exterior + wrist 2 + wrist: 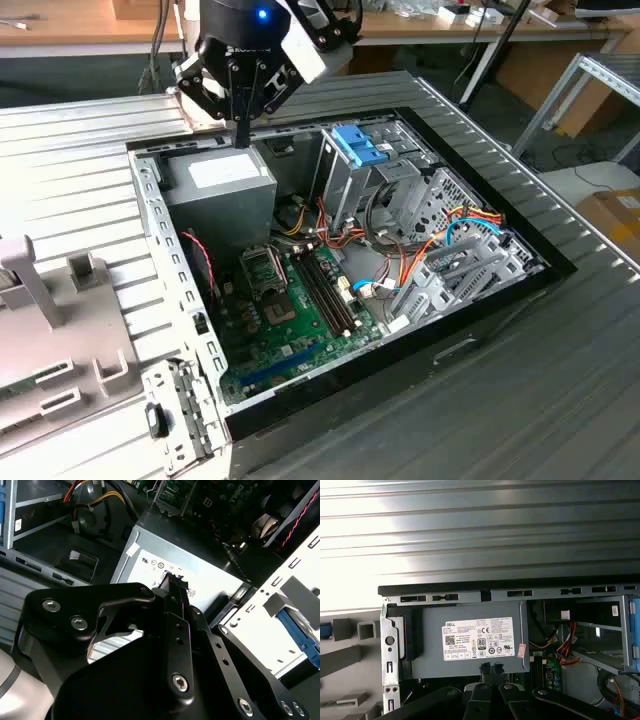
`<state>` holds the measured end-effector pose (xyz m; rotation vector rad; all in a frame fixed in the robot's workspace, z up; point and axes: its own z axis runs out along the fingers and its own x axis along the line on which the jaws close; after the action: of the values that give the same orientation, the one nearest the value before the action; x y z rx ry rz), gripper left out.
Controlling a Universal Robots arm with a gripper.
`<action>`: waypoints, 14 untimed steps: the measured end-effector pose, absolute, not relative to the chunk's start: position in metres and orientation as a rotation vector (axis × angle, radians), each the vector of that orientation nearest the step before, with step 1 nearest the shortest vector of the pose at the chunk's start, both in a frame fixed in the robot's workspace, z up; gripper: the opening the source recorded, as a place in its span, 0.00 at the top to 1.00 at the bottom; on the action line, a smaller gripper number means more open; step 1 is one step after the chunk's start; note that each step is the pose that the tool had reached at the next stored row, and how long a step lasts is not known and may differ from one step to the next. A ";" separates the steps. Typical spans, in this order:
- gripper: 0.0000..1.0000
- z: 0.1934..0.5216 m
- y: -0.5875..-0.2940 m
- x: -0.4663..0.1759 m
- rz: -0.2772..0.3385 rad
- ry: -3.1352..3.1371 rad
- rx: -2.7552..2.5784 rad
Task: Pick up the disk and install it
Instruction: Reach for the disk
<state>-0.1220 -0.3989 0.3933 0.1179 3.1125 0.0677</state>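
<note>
My claw (240, 135) hangs with its fingers pressed together, holding nothing, just above the power supply (220, 180) in the case's far corner. In the second wrist view, a blue-framed edge I take for the disk (300, 635) lies outside the chassis side wall (260, 640), toward the exterior view's left, its rail running away from that wall
</note>
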 end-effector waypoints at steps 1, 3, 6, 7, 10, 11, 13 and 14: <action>0.89 0.393 -0.399 -0.122 0.068 3.113 0.118; 0.89 0.393 -0.399 -0.122 0.068 3.112 0.118; 0.89 0.393 -0.399 -0.122 0.068 3.113 0.118; 0.89 0.393 -0.399 -0.122 0.068 3.112 0.118; 0.89 0.393 -0.399 -0.122 0.068 3.112 0.118; 0.89 0.393 -0.399 -0.122 0.068 3.113 0.118; 0.89 0.393 -0.399 -0.122 0.068 3.113 0.118; 0.89 0.393 -0.399 -0.122 0.068 3.112 0.118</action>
<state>-0.1225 -0.3989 0.3933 0.1181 3.1124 0.0676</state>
